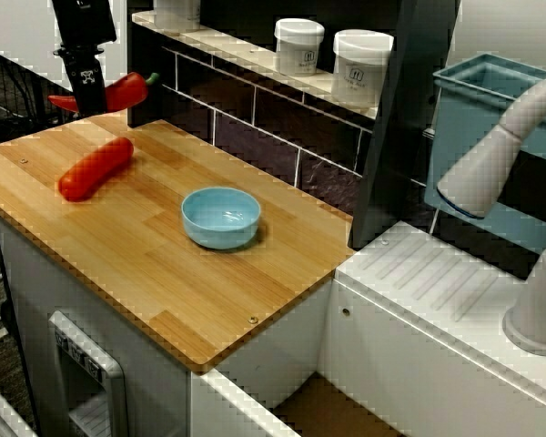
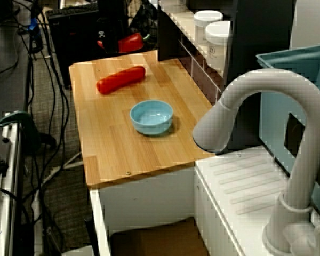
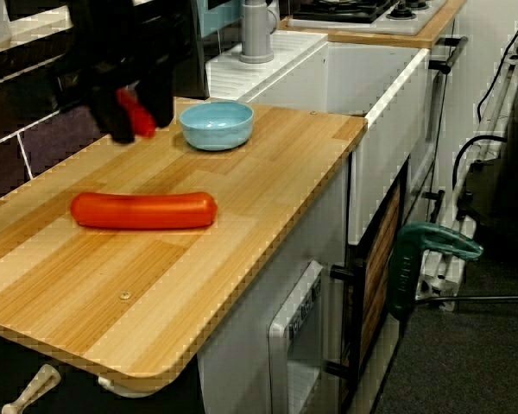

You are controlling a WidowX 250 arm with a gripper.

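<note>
In the view from above the counter, my black gripper (image 1: 89,86) hangs over the back left corner of the wooden board (image 1: 164,282), shut on a red chili pepper (image 1: 123,91) whose green stem points right. The pepper is lifted off the wood. A red sausage (image 1: 96,167) lies on the board just in front of and below the gripper. A light blue bowl (image 1: 221,217) stands empty near the board's middle. The low view from the board's end shows the gripper (image 3: 134,112) with the pepper (image 3: 138,116) between its dark fingers, nearer than the sausage (image 3: 143,210) and left of the bowl (image 3: 217,125).
Two white jars (image 1: 298,45) (image 1: 361,66) stand on the shelf behind the board. A dark post (image 1: 400,118) rises at the board's right back corner. Beyond it are a white sink top (image 1: 437,300), a grey faucet (image 1: 491,164) and a blue bin (image 1: 491,100).
</note>
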